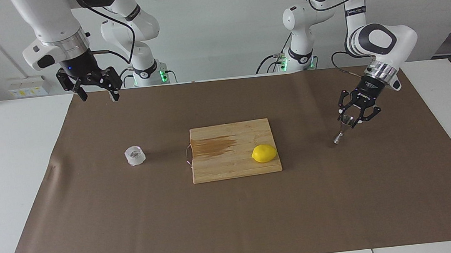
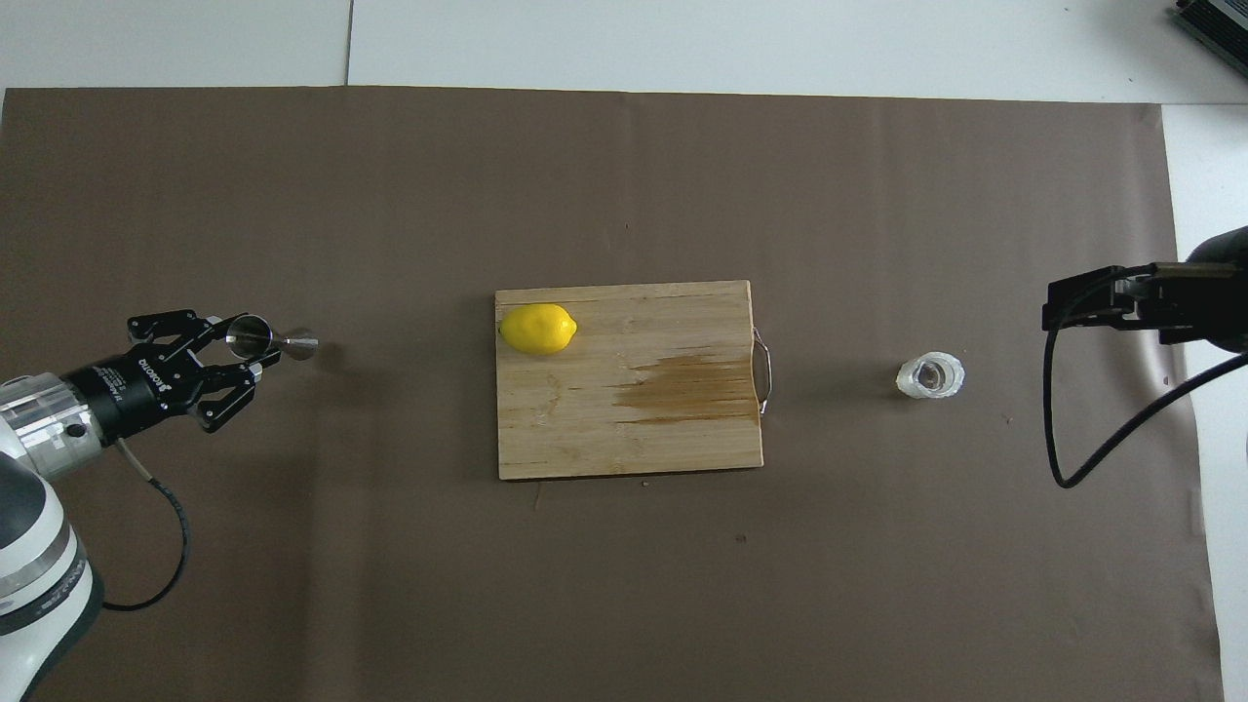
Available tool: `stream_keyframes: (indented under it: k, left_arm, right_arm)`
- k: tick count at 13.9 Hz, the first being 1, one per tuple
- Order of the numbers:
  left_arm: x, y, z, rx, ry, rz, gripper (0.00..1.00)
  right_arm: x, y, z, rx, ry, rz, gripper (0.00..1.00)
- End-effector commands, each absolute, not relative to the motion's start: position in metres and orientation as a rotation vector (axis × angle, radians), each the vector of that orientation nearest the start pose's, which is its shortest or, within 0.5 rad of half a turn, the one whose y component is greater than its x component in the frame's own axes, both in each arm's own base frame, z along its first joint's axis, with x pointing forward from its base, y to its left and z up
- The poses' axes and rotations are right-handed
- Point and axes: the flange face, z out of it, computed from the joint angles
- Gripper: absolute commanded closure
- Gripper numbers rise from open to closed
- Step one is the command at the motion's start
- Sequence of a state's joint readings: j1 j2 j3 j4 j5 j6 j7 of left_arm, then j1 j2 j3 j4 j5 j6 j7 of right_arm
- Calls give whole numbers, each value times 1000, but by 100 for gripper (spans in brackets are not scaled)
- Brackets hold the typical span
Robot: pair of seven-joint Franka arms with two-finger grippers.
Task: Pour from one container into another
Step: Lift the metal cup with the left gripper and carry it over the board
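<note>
Left gripper [image 1: 351,121] clamped on jigger [image 1: 344,127] at upper cone; light, slick steel, may slip. Right gripper [image 1: 96,90] open, waiting; glass tumbler [image 1: 135,155] below it, fragile: grasp sides.

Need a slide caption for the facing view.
Left gripper shut on the steel jigger; right gripper waits open above the mat, faceted glass tumbler untouched.

Bench [image 1: 12,174]: plain white top, covered by a flat matte brown paper sheet [image 1: 235,217], no pattern.
Rectangular wooden cutting board [image 1: 229,166]: pale tan, fine lengthwise grain, one darker brown streaked stain patch; thin silver wire handle.
Oval lemon [image 1: 264,153]: solid bright yellow.
Small faceted glass tumbler [image 1: 135,155]: whitish-translucent, crystal-like facets.
Hourglass-shaped steel jigger [image 1: 342,129]: shiny silver-grey.
Both arms: white shells with black and silver bands; left pincer [image 1: 353,121] and right pincer [image 1: 96,94] black.
</note>
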State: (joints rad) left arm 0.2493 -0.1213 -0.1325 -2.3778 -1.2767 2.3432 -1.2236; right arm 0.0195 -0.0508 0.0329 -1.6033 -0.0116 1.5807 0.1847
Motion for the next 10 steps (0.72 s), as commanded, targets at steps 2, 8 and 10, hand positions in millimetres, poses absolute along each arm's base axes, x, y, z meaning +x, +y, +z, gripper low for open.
stream_keyframes:
  k: [2,8,10]
  left_arm:
    - [520,27,418,1013,1965,-584,100]
    - [538,-80,438,996,2009,-726,100]
    - [538,-128,440,988,2036,-745,100]
  right_arm:
    - [532,25,638,-3124,182,-39,0]
    - [532,26,638,-3124,180,-37,0]
    - [532,25,638,-3124,182,-37,0]
